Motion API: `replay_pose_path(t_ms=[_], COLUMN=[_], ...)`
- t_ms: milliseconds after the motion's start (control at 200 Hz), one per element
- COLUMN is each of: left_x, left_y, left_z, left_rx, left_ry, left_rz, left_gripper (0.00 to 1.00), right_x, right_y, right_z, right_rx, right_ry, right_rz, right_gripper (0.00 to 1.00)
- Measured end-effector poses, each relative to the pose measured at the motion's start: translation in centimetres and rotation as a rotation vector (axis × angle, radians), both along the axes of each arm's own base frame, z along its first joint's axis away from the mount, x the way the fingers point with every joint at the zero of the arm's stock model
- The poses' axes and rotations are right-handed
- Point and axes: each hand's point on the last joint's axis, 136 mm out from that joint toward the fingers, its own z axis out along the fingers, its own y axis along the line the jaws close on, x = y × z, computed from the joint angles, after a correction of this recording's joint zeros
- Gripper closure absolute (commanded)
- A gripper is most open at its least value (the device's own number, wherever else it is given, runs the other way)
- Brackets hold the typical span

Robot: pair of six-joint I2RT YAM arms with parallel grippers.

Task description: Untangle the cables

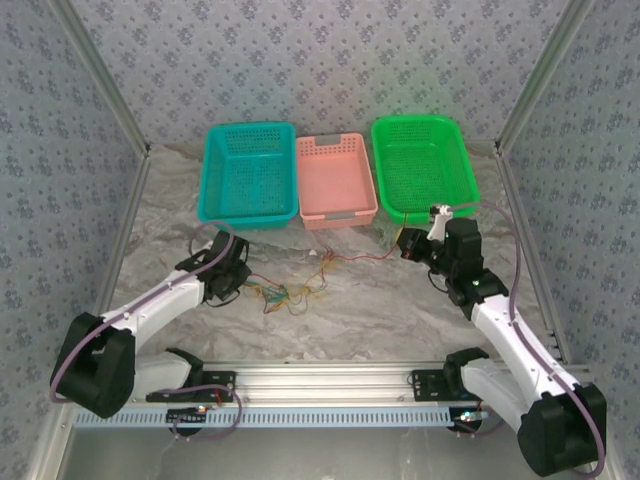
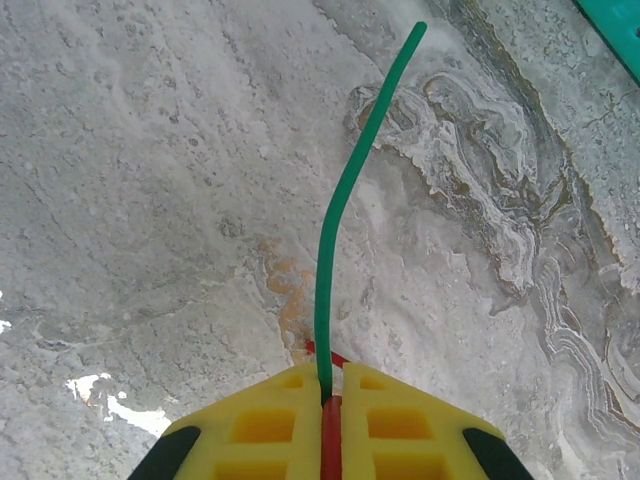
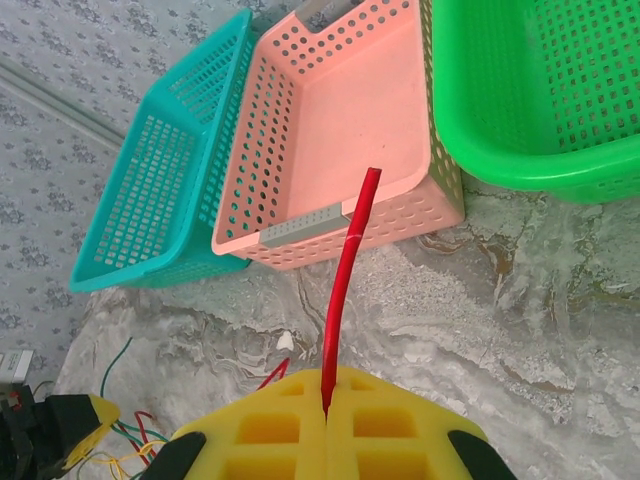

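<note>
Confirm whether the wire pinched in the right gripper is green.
No: the right gripper is shut on a red wire that points toward the pink basket.

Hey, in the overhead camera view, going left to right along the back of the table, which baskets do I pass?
teal basket → pink basket → green basket
</note>
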Motion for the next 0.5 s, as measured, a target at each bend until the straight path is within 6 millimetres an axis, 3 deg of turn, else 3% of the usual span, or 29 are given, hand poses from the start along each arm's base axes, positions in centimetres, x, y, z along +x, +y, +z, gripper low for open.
replay_pose_path(t_ms=[80,240,390,500], left_x=[0.0,1.1,2.3,2.3], left_y=[-0.2,-1.7,-3.9,-5.1], left_z=[0.1,1.6,5.4,9.2], left_rx=[-0.003,-0.033,-0.074,-0.101], left_ry=[0.001,-0.022,-0.116,-0.196], left_rz=[-0.017,-0.084,-0.146,-0.196], left_gripper=[0.99,0.62,0.36,0.30], right_x=[0.0,0.1,0.1,0.0], right_y=[0.0,0.3,1.5,2.1], right_z=[0.4,1.8,2.3,1.7], right_rx=[0.000,0.006,0.012,0.010], right_ry=[-0.003,-0.025,-0.024,-0.003], right_rz=[0.000,0.018,0.058,0.080], right_gripper=[1.00,1.00,1.00,1.00])
